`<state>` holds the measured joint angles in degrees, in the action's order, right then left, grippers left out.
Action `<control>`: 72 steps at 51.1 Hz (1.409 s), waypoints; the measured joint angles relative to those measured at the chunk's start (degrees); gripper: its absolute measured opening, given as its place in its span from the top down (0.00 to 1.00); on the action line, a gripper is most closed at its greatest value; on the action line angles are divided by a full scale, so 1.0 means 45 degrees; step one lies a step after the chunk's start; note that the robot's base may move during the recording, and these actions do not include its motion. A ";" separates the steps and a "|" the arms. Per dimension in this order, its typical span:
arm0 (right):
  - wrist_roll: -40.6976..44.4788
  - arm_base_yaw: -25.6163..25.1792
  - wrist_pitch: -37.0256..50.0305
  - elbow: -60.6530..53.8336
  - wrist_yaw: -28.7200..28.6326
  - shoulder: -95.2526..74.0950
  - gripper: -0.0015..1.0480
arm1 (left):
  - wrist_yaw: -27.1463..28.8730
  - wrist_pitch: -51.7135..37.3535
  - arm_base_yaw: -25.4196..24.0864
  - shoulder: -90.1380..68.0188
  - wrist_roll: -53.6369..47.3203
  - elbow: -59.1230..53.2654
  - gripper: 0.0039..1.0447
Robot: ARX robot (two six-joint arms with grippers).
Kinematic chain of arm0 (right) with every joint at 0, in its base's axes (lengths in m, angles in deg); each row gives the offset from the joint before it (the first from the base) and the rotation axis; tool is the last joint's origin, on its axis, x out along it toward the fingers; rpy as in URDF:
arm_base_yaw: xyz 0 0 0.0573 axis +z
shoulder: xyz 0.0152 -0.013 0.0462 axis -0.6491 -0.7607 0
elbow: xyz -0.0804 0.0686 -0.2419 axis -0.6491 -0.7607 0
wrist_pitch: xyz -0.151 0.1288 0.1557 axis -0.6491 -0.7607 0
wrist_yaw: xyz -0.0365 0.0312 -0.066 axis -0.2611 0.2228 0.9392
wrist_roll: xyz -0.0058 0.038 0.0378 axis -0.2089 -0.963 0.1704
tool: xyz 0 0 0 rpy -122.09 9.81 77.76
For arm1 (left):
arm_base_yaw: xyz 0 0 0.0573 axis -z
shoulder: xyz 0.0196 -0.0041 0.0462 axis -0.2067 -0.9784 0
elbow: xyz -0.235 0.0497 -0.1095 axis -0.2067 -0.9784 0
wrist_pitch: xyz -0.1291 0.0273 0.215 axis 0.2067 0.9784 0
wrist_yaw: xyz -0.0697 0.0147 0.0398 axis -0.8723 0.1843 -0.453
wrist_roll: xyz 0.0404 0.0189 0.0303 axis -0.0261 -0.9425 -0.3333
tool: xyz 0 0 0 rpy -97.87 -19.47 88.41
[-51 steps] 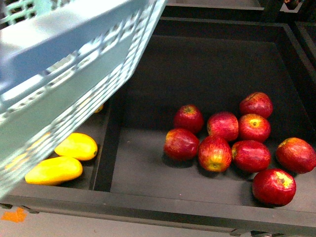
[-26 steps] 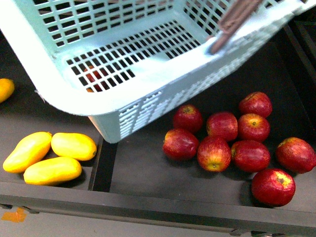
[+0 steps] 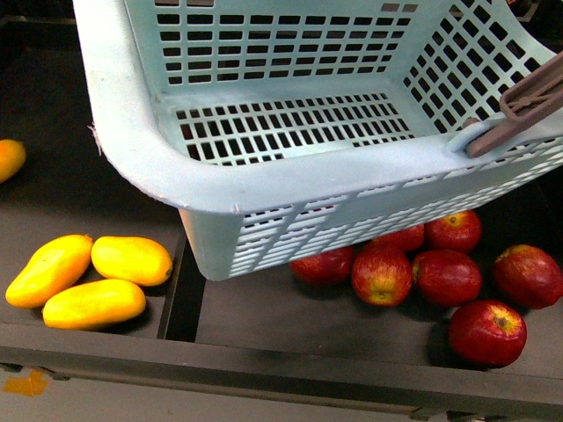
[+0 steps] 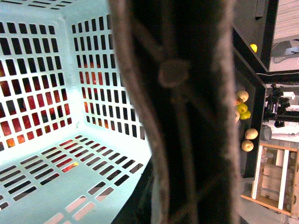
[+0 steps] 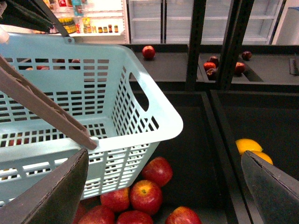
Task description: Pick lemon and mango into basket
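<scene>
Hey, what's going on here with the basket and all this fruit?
The basket hangs tilted over the bin of apples and is empty. The left wrist camera sits right by its handle, so the left arm is probably carrying it, though the grip isn't visible. The right gripper is open and holds nothing. Three mangoes lie untouched in the neighbouring compartment.

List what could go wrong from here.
1. The basket hangs tilted, its low corner close over the apples; lowering it could press or scatter them.
2. It seems to hang by its handle, so it may swing.
3. From the front it hides part of the compartment holding the mangoes, possibly hindering a pick.
</scene>
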<state>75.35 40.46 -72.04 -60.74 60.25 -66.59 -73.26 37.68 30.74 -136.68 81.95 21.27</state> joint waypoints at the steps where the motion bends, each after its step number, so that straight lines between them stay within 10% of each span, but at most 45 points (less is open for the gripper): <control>1: 0.0000 0.0000 0.0000 0.0005 -0.0005 0.0000 0.08 | 0.0044 0.0000 -0.0010 0.0000 -0.0005 0.0000 0.96; 8: -0.0155 0.0024 -0.0092 0.0034 0.0121 -0.0078 0.08 | 0.0058 0.0000 -0.0044 0.0000 -0.0049 0.0000 0.96; 20: -0.6232 -0.1161 -0.6105 0.2642 0.1379 -0.4716 0.08 | -0.0097 0.0000 0.0010 0.0000 -0.0058 0.0019 0.96; 43: -0.6319 -0.8548 -0.0427 0.4201 -0.0481 -1.1652 0.08 | -0.0010 0.0000 -0.0015 0.0000 -0.0063 0.0024 0.96; 56: -0.5338 -0.8932 0.3662 0.7091 0.0287 -1.9190 0.08 | -0.0063 0.0000 -0.0015 0.0000 -0.0058 0.0024 0.96; 72: -0.4925 -0.8213 0.3395 1.1740 0.1010 -2.5587 0.08 | -0.0063 0.0000 -0.0015 0.0000 -0.0058 0.0024 0.96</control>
<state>53.18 3.50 -56.76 -7.91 64.80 -181.74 -73.55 37.68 30.68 -136.68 81.69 21.38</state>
